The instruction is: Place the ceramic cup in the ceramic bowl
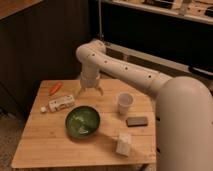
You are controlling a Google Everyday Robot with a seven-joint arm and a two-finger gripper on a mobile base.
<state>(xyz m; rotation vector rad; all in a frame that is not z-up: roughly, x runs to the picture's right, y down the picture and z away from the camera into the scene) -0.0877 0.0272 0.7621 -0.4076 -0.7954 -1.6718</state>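
The ceramic cup (124, 103) is small, plain and white, and stands upright on the wooden table (40, 145), right of centre. The ceramic bowl (82, 122) is round and dark green with a lighter speckled inside, and sits in the middle of the table, left of and nearer than the cup. My gripper (90, 90) hangs from the white arm (130, 70) above the back of the table, behind the bowl and left of the cup. Its fingers are spread apart and hold nothing.
An orange carrot-like item (55, 88) lies at the back left. A white bottle lies left of the bowl. A dark flat object (136, 121) lies right of the bowl. A pale crumpled packet (123, 144) sits near the front edge.
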